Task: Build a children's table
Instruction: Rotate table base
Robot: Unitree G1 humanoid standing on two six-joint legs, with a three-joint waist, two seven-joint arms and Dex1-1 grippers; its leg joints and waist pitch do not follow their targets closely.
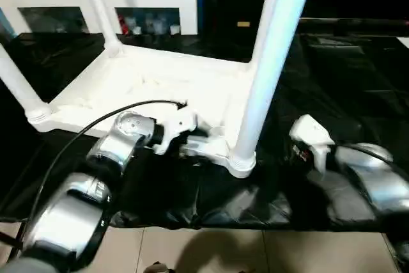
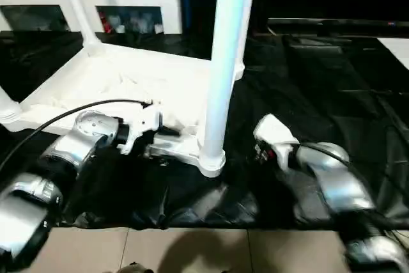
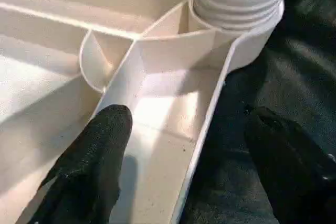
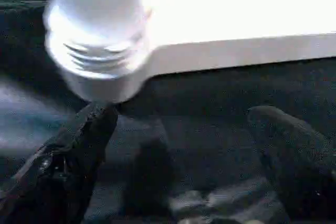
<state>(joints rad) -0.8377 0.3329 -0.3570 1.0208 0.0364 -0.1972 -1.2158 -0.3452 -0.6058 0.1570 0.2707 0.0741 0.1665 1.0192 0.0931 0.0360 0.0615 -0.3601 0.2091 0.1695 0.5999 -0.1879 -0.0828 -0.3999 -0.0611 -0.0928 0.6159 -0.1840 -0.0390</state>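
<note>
The children's table lies upside down on a black cloth, its white tabletop (image 1: 160, 81) showing the ribbed underside. Four white legs stand up from its corner sockets: one at the near right (image 1: 271, 62), two at the far side (image 1: 99, 4), one at the left (image 1: 16, 87). My left gripper (image 3: 194, 129) is open and straddles the near rim beside the near-right socket (image 3: 247, 30), one finger (image 3: 100, 150) inside the tabletop, the other over the cloth. My right gripper (image 4: 184, 124) stands open low over the cloth, just right of that same socket (image 4: 100, 72), holding nothing.
The black cloth (image 1: 332, 75) covers the work surface, its front edge above a tiled floor (image 1: 223, 250). A white cabinet with glass doors (image 1: 147, 4) stands behind the tabletop. A black cable (image 1: 77, 135) loops over my left forearm.
</note>
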